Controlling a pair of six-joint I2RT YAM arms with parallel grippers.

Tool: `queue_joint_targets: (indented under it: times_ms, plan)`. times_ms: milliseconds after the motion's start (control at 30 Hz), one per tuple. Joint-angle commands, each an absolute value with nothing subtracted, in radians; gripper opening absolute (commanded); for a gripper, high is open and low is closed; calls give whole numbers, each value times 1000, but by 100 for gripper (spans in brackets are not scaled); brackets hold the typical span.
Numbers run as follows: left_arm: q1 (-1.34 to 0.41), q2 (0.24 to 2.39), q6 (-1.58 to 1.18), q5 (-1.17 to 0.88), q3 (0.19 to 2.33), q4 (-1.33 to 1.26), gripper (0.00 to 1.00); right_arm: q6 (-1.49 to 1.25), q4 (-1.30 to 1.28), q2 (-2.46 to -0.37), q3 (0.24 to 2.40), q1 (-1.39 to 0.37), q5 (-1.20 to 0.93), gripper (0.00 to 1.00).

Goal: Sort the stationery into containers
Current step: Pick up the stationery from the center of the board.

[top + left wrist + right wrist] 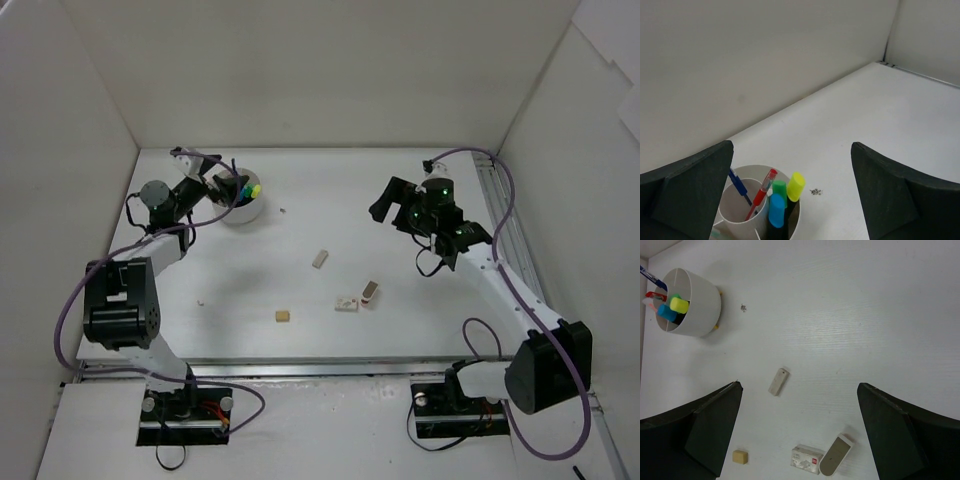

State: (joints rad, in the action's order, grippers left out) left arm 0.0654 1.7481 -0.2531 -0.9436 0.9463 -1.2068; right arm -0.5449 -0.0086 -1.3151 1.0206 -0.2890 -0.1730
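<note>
Pot (735, 205) partly off bottom edge

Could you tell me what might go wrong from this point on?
The white eraser and the grey eraser lie touching, so the open right jaws could catch or push both at once. The open left jaws hang close over the pot, where the yellow-capped marker sticks up; a careless move there might snag it or tip the pot.

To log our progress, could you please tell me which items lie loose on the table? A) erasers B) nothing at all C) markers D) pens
A: erasers lie scattered on the table, while the pens and markers stand in the pot.
</note>
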Motion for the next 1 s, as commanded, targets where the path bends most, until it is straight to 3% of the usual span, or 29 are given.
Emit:
queue_joint_targets:
  times_ms: [0,33,67,100,167,233,367,600,700,767,867,967]
  plan:
    - [9,1559,-148,-737,1050,-833,100,-517,-21,-1233,1020,-334,-24,98]
    - [-83,1513,-80,-598,1151,-655,100,-517,-52,-1223,1019,-350,-5,98]
    - [-136,1505,-1,-276,1210,-341,100,-522,-66,-1207,1012,-359,30,98]
    - [-182,1508,44,-144,1318,-218,100,-523,-96,-1201,1002,-370,82,98]
    - [-260,1522,40,91,1379,-53,100,-535,-127,-1174,989,-390,135,98]
    - [-270,1506,-84,164,1437,32,100,-560,-169,-1149,963,-414,198,98]
    - [-270,1459,-374,161,1440,115,100,-587,-227,-1126,914,-448,236,98]
    - [-301,1404,-347,15,1405,215,100,-603,-256,-1172,844,-560,278,98]
    - [-301,1370,-299,-154,1393,255,100,-592,-256,-1235,862,-619,275,98]
    - [-301,1333,-273,-225,1326,213,100,-572,-258,-1288,900,-650,307,98]
    - [-301,1223,-354,-114,1180,143,100,-551,-252,-1374,972,-705,343,98]
    - [-287,1103,-315,-161,1044,20,100,-551,-207,-1462,1028,-729,318,98]
